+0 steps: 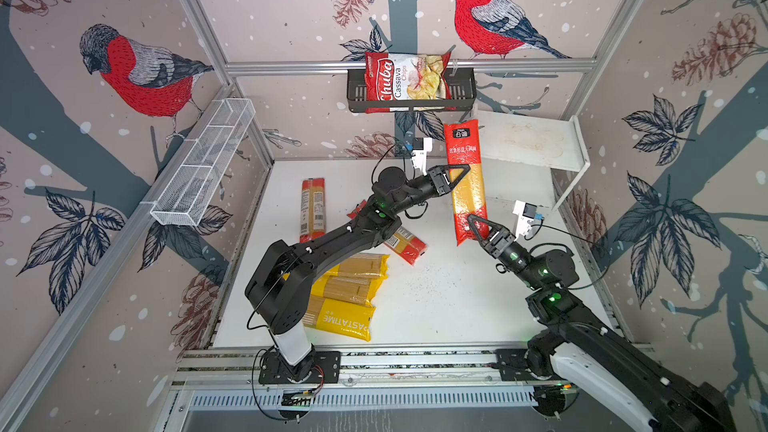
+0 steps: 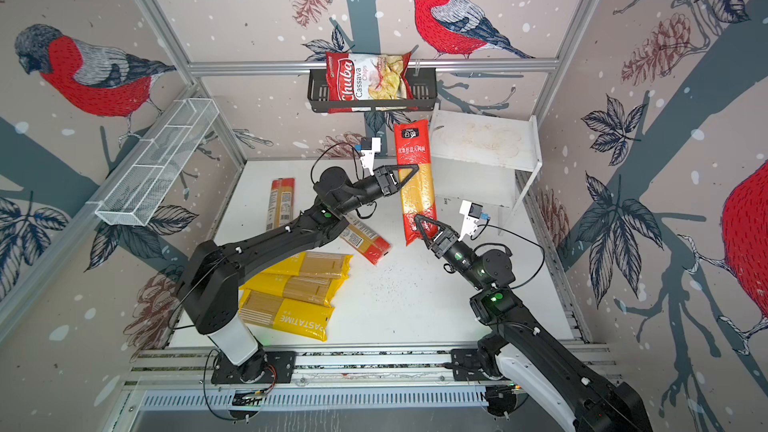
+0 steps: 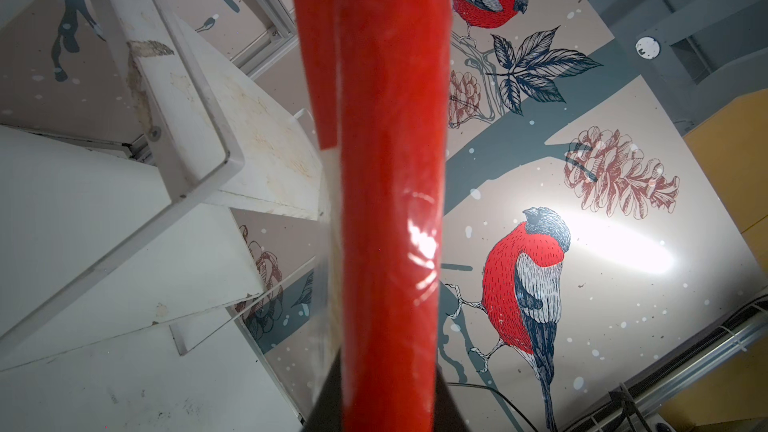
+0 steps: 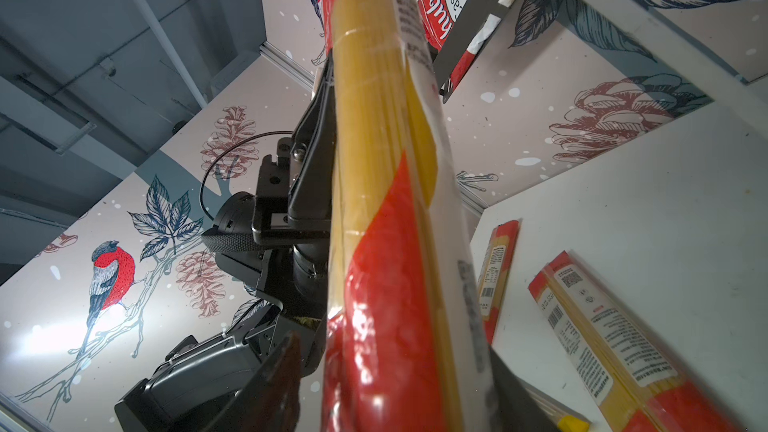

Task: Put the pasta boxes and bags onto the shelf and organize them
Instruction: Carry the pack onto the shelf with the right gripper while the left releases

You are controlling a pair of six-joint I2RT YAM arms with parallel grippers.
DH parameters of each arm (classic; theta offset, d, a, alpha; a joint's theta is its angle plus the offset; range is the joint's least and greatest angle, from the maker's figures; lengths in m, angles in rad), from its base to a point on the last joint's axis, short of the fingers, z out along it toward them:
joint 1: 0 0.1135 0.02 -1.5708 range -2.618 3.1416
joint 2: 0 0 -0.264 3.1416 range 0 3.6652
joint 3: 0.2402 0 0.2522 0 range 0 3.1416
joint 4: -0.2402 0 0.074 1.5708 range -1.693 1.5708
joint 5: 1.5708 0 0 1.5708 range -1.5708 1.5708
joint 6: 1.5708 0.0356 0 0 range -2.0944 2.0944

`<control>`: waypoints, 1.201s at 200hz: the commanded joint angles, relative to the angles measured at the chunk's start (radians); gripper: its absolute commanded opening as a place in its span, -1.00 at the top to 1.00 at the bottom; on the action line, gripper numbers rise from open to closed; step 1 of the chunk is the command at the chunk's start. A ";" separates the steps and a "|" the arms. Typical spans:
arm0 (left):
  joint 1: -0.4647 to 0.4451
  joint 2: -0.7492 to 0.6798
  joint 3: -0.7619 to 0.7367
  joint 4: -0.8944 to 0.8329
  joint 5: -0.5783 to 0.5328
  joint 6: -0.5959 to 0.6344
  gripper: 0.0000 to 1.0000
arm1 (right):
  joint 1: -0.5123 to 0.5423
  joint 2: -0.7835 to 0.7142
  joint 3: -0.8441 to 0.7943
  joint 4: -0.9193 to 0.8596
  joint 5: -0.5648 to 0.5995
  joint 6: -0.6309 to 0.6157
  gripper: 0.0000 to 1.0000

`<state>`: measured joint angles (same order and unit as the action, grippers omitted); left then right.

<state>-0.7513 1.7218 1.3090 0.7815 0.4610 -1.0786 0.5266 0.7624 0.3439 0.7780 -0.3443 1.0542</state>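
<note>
A red pasta packet (image 1: 465,176) (image 2: 415,176) with a clear middle hangs upright just left of the white shelf (image 1: 532,139) (image 2: 478,139). My left gripper (image 1: 457,178) (image 3: 388,409) is shut on its middle. My right gripper (image 1: 476,228) (image 4: 395,388) straddles its lower red end, jaws open; one finger touches the packet and a small gap shows at the other. Two more red packets (image 1: 312,209) (image 1: 407,245) lie flat on the table, the second partly under my left arm. Three yellow PASTATIME packets (image 1: 345,317) lie side by side at the front left.
A black wall basket (image 1: 357,95) up and to the left of the shelf holds a Chuba chips bag (image 1: 409,76). A long white wire-mesh basket (image 1: 203,168) hangs on the left wall. The shelf's thin leg (image 1: 569,193) stands close behind my right gripper.
</note>
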 commanded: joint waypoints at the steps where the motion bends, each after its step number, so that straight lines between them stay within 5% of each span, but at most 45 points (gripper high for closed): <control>1: -0.004 0.005 0.027 0.117 -0.001 -0.011 0.86 | 0.002 0.009 0.016 0.118 -0.017 0.009 0.05; 41: -0.003 0.029 0.107 0.057 0.005 0.008 0.64 | -0.011 0.001 0.040 0.121 0.025 0.001 0.55; 140: 0.039 -0.005 0.072 0.025 -0.019 0.014 -0.29 | -0.099 0.027 0.199 -0.013 0.082 0.053 0.77; 191: 0.038 -0.103 -0.100 0.014 -0.064 0.052 -0.31 | -0.157 0.123 0.427 -0.328 0.180 0.088 0.78; 240: 0.021 -0.191 -0.259 0.014 -0.122 0.081 -0.30 | -0.249 0.290 0.595 -0.435 0.111 0.164 0.76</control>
<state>-0.7212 1.5658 1.0878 0.7666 0.3744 -1.0382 0.3096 0.9909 0.8749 0.3183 -0.1883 1.1877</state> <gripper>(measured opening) 0.652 0.228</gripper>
